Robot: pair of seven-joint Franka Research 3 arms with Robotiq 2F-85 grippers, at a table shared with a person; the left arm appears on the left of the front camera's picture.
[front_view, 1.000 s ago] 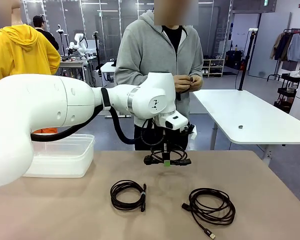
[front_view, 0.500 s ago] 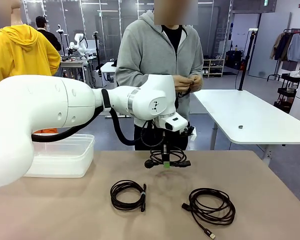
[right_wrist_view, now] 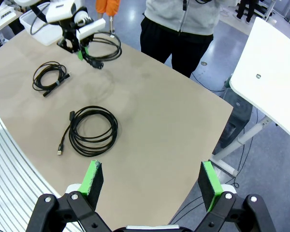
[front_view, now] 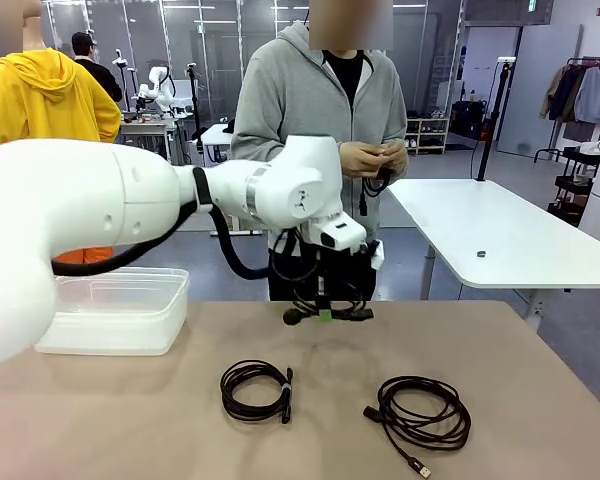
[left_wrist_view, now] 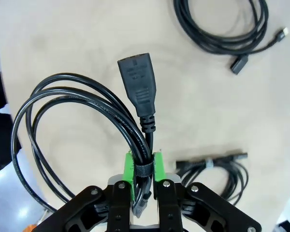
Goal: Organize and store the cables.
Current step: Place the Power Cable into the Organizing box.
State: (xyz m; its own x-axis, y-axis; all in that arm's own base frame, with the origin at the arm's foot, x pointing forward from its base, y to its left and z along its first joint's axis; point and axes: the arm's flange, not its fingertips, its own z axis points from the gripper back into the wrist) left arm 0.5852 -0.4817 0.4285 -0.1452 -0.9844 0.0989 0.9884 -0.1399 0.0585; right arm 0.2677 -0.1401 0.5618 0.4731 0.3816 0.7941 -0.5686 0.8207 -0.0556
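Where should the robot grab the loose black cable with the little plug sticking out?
On the loose cable, I'd pinch across the bunched strands opposite its plugs, coming straight down: it lies flat on the table.

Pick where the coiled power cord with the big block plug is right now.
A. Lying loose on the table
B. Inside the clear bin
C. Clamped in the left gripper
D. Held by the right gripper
C: the left wrist view shows the left gripper shut on the power cord just below its plug, with the coil hanging from the grip.
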